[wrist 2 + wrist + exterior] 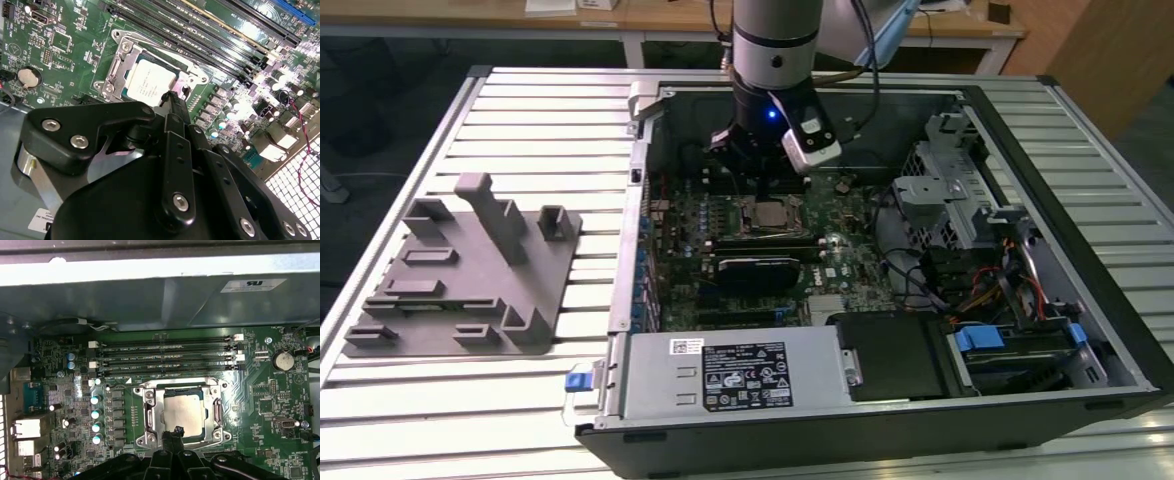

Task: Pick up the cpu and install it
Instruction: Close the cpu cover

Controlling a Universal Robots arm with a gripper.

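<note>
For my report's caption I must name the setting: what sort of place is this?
Probably a robotics lab or workshop: an open PC case sits on a slatted metal table, a robot arm reaches into it, and wooden desks stand behind.

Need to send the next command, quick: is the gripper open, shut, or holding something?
Gripper: shut, holding nothing; its tips are by the edge of the cpu, which lies in the socket.
</note>
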